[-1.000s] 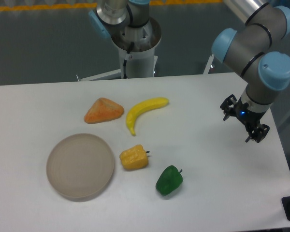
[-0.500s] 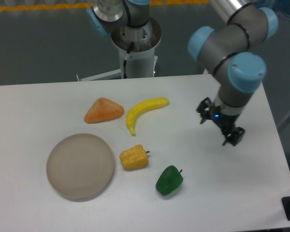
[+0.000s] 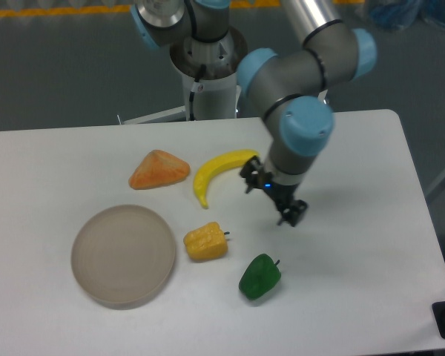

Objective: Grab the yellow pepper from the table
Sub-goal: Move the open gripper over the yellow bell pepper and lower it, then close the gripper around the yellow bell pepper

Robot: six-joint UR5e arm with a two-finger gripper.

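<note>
Pepper (image 3: 205, 242), yellow and lumpy with a short dark stem pointing right, lies on the white surface (image 3: 356, 297) near its middle, toward the near side. Just left of it sits a round grey-tan plate (image 3: 123, 255), the two close but whether they touch cannot be told. To the pepper's near right, a little apart, is a green pepper (image 3: 259, 277). Farther back lies a curved banana (image 3: 217, 173), and left of the banana an orange wedge (image 3: 159, 169). The hand (image 3: 273, 199) hangs above the surface to the right of the yellow pepper and farther back, near the banana's right end and well clear of the pepper itself. It holds nothing; its dark fingers (image 3: 291, 213) are small and partly turned away from the camera, so how wide they stand cannot be told. A small blue light shows on the hand's body. The arm (image 3: 297, 89) comes down to it from the far right, grey with pale blue joint caps, and its base column (image 3: 206, 70) stands beyond the far edge of the surface. Nothing touches the yellow pepper; it rests on its side on the surface, between the plate and the green pepper.
</note>
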